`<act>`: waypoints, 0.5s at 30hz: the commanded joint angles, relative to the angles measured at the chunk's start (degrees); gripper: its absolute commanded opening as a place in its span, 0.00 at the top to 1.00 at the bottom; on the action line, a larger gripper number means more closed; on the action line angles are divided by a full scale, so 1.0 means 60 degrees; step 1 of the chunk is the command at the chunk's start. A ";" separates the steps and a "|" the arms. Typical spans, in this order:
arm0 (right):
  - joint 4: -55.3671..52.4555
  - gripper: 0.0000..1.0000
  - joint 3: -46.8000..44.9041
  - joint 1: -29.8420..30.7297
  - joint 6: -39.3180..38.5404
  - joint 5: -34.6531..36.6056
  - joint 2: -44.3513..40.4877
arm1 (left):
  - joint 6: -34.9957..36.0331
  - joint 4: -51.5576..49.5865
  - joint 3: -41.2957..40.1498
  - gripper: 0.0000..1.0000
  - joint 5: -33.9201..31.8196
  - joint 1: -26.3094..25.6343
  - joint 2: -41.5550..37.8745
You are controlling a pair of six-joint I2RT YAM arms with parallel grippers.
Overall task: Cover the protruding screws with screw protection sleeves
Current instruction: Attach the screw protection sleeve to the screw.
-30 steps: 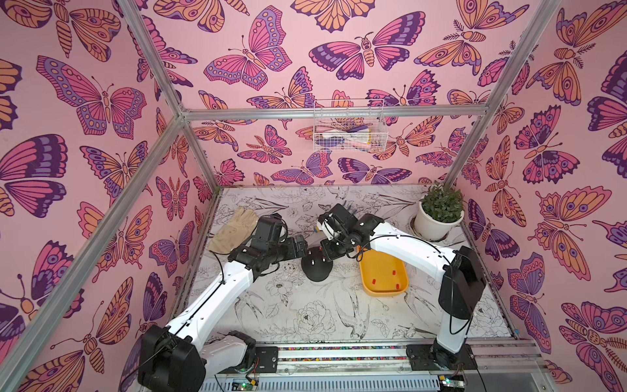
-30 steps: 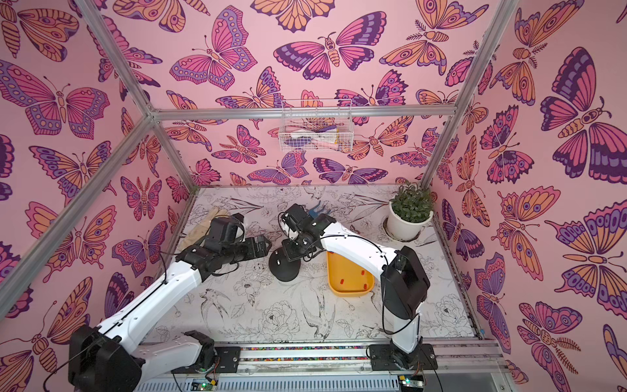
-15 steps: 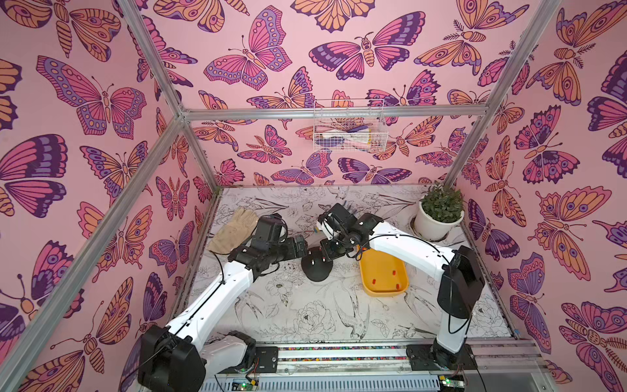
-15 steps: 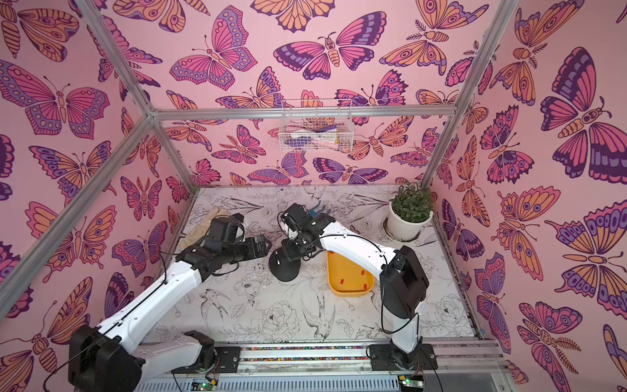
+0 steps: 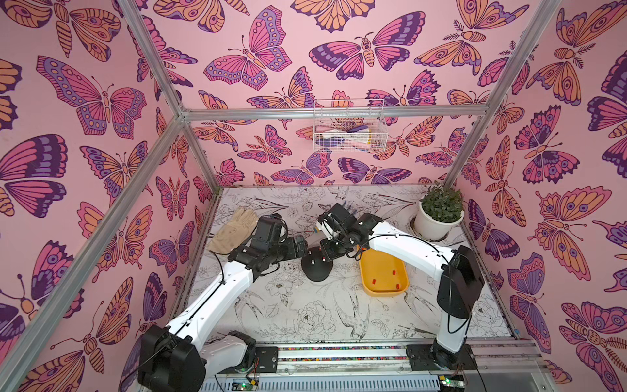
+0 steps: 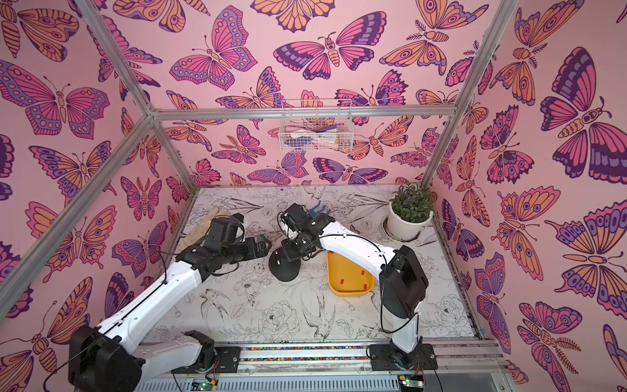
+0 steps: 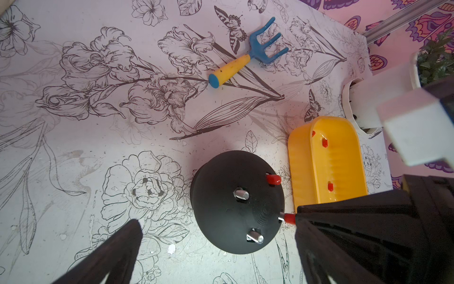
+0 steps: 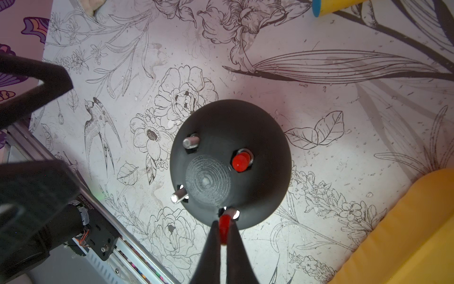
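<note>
Holding a tiny red rubbery tube sleeve (image 8: pixel 223 229) between its two black fingers, the right gripper (image 8: pixel 224 222) sits at the edge of the black round dome (image 8: pixel 265 191). Its jaws are squeezed together on the sleeve. The open end of the sleeve meets the tip of a small silver metal screw (image 8: pixel 230 212). That screw pokes out low on the dome, on the side that faces the yellow plastic tray (image 7: pixel 299 157). In the left wrist view a bit of bare silver shows between sleeve and dome, so I think the sleeve is not pushed all the way on yet.

What matters most is the line of the screw. It seems to lean outward and not stand straight up. The sleeve lies along that same line, pointing at the dome. So I think the push must go along that line, toward the dome, not down from above. A crooked push could bend the soft sleeve or make it slip off.

A capped screw (image 8: pixel 242 161) wears its red sleeve. A bare silver screw (image 8: pixel 190 142) and a second bare screw (image 8: pixel 178 197) have none. Spare red sleeves (image 7: pixel 324 142) lie in the tray.

The left gripper (image 5: pixel 300 243) hovers just beside the dome on the far side from the tray. Its jaws are wide apart and hold nothing. The right arm is the one at the screw.
</note>
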 commanded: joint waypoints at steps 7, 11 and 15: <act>-0.0251 0.91 0.0315 0.0070 -0.0082 0.0012 0.0202 | 0.0122 0.0036 -0.0142 0.00 0.0115 0.0056 -0.0085; -0.0246 0.91 0.0351 0.0072 -0.0092 -0.0011 0.0232 | 0.0123 0.0049 -0.0131 0.00 0.0115 0.0056 -0.0085; -0.0246 0.91 0.0366 0.0063 -0.0095 -0.0011 0.0232 | 0.0126 0.0044 -0.0138 0.00 0.0115 0.0057 -0.0078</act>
